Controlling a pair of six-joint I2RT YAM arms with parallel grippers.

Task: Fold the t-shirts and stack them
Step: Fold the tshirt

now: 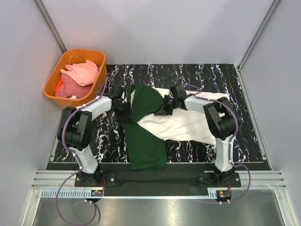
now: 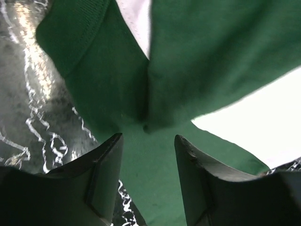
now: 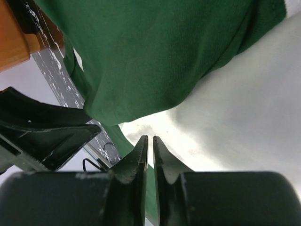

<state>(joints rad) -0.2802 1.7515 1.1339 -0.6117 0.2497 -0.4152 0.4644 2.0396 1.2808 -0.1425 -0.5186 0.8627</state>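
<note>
The left gripper [image 2: 149, 137] has its jaws wide apart over soft green cloth at the shirt's left side. The right gripper [image 3: 148, 139] has its jaws squeezed almost together at the green fold, and I cannot tell if cloth is pinched. Both are at the cream t-shirt [image 1: 183, 125], which lies mid-mat, long toward the right edge, with a green sleeve [image 1: 146, 146] toward the near edge. Pink shirts [image 1: 82, 73] sit in the orange basket [image 1: 51, 82] at the far left corner.
</note>
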